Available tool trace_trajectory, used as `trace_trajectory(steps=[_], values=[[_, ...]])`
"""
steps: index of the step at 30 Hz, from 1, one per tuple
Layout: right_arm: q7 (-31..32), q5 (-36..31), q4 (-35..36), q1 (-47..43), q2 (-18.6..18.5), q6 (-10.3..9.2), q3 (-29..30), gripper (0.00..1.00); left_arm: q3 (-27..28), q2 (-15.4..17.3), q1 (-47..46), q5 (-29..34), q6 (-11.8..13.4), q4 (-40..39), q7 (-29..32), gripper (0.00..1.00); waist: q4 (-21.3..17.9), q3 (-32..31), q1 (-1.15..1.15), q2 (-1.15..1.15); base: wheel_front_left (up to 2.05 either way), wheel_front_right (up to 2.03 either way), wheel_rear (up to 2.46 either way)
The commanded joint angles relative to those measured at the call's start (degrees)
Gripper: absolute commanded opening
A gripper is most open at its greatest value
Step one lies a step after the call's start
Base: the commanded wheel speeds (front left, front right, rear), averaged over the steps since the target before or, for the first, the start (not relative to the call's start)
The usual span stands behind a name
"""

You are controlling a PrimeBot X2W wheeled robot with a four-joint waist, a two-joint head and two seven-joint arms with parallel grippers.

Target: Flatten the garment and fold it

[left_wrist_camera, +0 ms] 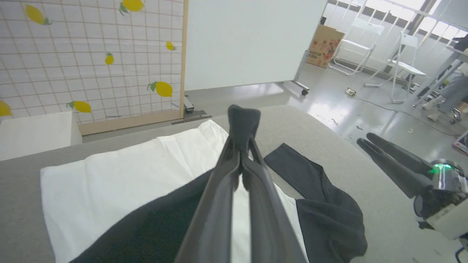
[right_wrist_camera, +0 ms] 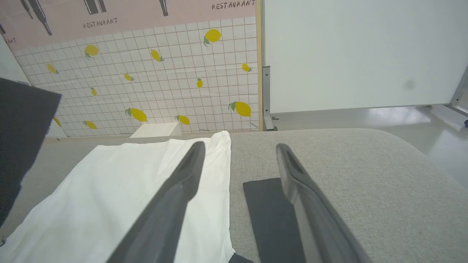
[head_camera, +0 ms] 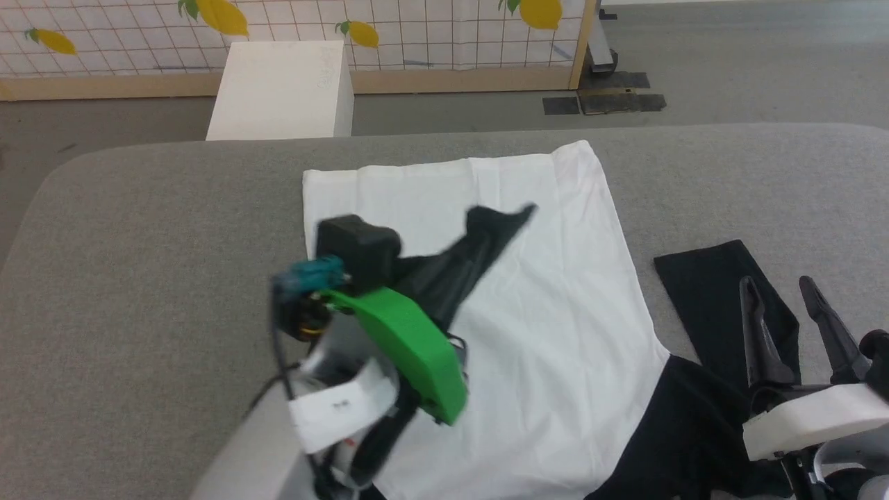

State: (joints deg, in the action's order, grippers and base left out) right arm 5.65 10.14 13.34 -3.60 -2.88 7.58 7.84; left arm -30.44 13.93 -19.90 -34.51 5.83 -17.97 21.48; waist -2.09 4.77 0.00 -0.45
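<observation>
Lying where, the shirt? asks one.

On the grey tabletop, says the other. Its white body is spread flat. The right sleeve, black, lies flat beside the body. The left sleeve is lifted over the white cloth.

And the claws?

The left claw is clamped on the left sleeve. The right claw has its fingers apart, holding nothing, above the right sleeve. A white box stands on the floor beyond the tabletop.
</observation>
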Motion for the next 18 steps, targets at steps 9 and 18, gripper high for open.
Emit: trace_trajectory(steps=[9, 18], values=[[-0.16, 0.76, 0.71, 0.18, 0.01, -0.09, -0.49, 1.0, -11.59, -9.45, -4.62, 1.77, -4.46, 21.32, -3.05, 0.0, -3.33, 2.98, 0.0, 0.44, 0.0, 0.0, 0.0], [-1.16, 1.72, -0.79, 1.45, 0.01, -0.09, -1.78, 1.0, -22.95, -11.02, -12.68, -0.64, -5.81, 37.49, -7.13, 0.0, -7.21, 5.51, 0.0, 0.44, 0.0, 0.0, 0.0]])
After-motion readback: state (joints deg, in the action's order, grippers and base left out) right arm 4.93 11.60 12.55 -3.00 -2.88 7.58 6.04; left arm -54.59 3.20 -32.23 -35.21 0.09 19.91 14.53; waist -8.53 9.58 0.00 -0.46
